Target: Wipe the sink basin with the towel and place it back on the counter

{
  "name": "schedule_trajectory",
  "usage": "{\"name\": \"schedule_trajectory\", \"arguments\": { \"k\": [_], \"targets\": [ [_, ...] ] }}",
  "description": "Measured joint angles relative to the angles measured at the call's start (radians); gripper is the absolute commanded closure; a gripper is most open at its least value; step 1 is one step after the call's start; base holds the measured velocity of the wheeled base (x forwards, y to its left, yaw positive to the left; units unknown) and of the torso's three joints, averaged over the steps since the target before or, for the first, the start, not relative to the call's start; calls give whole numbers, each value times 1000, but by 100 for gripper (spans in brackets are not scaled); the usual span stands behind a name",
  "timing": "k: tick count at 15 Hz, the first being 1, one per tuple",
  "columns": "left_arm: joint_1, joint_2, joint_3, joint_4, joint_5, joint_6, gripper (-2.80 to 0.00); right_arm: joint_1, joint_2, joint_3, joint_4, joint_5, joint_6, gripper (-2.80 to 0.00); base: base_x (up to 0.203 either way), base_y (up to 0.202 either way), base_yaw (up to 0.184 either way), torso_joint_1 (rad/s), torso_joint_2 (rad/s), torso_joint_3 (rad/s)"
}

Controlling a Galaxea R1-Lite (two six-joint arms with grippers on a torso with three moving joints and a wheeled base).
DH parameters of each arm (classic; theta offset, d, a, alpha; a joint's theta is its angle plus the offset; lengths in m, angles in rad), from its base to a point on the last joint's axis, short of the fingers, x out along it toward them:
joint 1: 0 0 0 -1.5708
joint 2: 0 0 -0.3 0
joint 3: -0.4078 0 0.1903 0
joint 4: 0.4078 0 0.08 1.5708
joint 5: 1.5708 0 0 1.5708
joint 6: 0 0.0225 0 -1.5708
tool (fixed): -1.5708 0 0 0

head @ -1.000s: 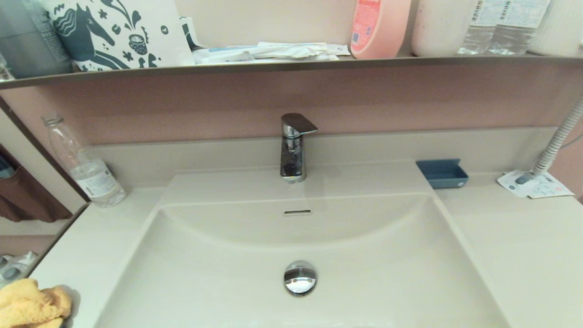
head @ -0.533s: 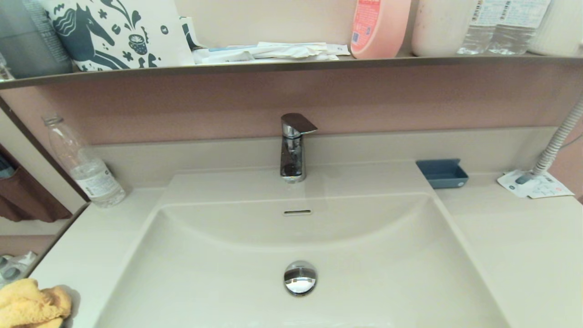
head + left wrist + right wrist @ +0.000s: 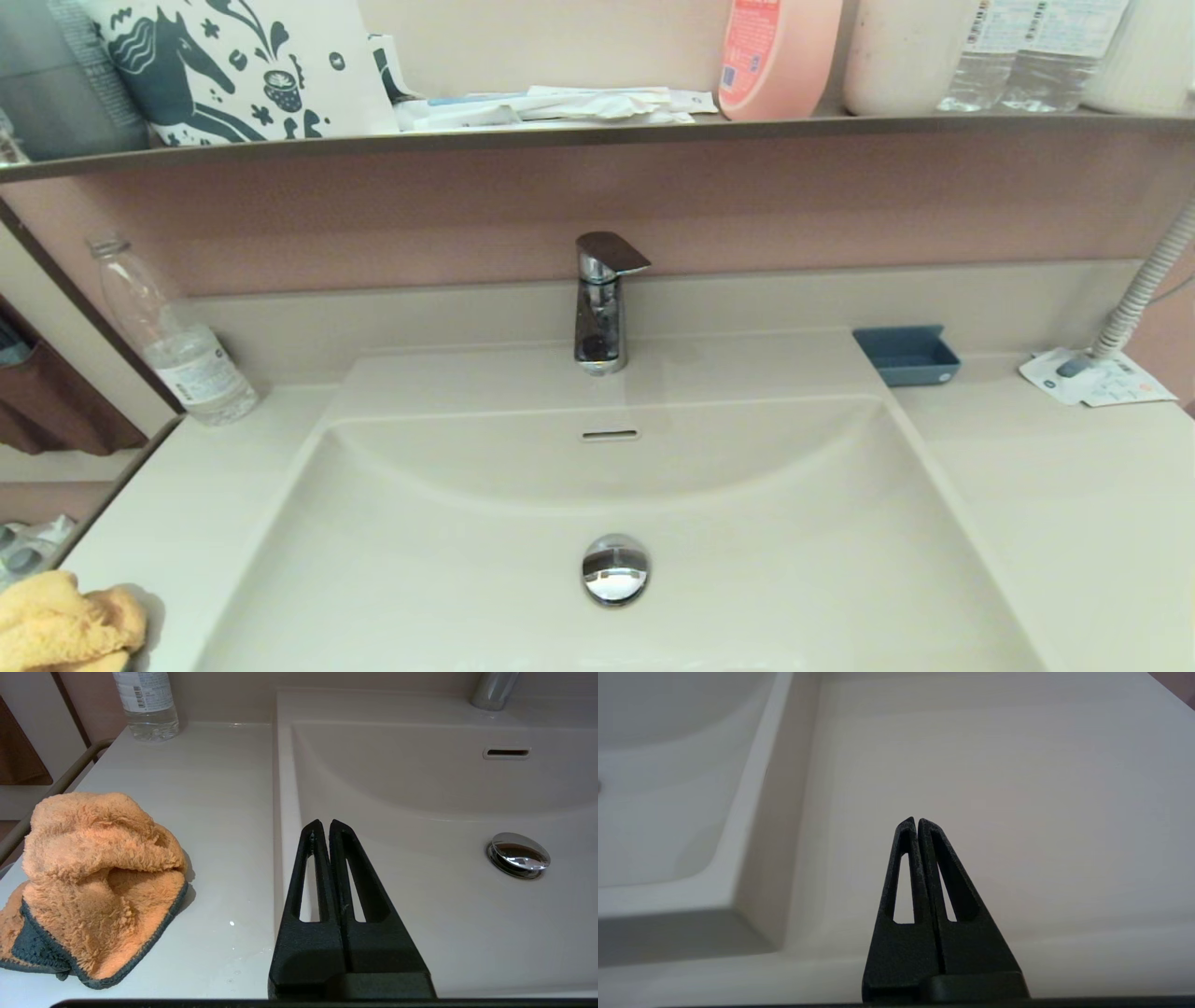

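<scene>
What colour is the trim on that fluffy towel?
Dark grey-blue trim on the orange towel, clearest in the left wrist view.

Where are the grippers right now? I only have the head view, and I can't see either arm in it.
Observer: The left gripper is shut and empty, above the edge where the counter meets the sink basin.
Operator: How close is it to the towel?
Observer: Apart from it. The towel lies bunched on the counter, on the side of the gripper away from the basin, showing dark edge trim.
Operator: And the right one?
Observer: The right gripper is shut too, holding nothing, over bare counter beside the basin's other rim.
</scene>
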Motion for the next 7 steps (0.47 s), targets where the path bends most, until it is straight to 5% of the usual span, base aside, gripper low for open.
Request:
{"name": "schedule_trajectory", "arguments": {
  "k": [7],
  "targets": [
    [0, 0, 0, 0, 0, 0, 0, 0, 0, 0, -1, -2, 9, 0, 0, 0, 0, 0, 0, 0]
  ]
}}
